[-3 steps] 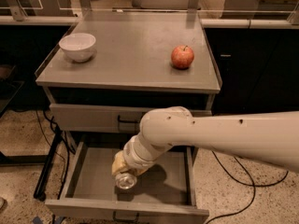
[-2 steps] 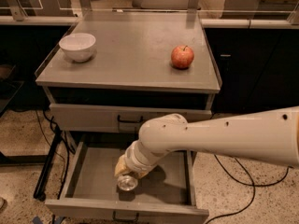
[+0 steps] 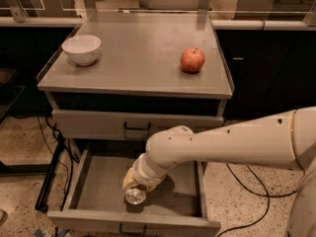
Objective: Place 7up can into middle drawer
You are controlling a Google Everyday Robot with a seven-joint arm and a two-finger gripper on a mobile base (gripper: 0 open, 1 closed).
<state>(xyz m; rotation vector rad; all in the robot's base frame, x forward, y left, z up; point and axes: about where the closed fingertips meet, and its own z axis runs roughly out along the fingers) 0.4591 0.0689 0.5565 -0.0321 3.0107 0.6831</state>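
Arm (image 3: 227,144) sunk lower; end effector (image 3: 134,183) in middle drawer (image 3: 98,189), half-hidden, at 7up can (image 3: 135,196); closure cannot tell.

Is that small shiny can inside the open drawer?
Inside. The small silvery can sits within the walls of the wide grey metal drawer, under the robot's hand.

Here's the arm (image 3: 237,142): a thick, smooth, cream-white tube, glossy under the light. Small dark dots, which could be screws or holes, sit along the shell, one far right and a few near the elbow (image 3: 170,144). A thin tan seam rings the tube by the right edge. The elbow is a rounded, bulbous housing. Below it is a wrist collar (image 3: 144,172), white with stacked ridges. Then comes the gripper (image 3: 134,184), yellowish-tan, low inside the drawer (image 3: 94,191). At the bottom right corner is a pale slab of body (image 3: 302,214).
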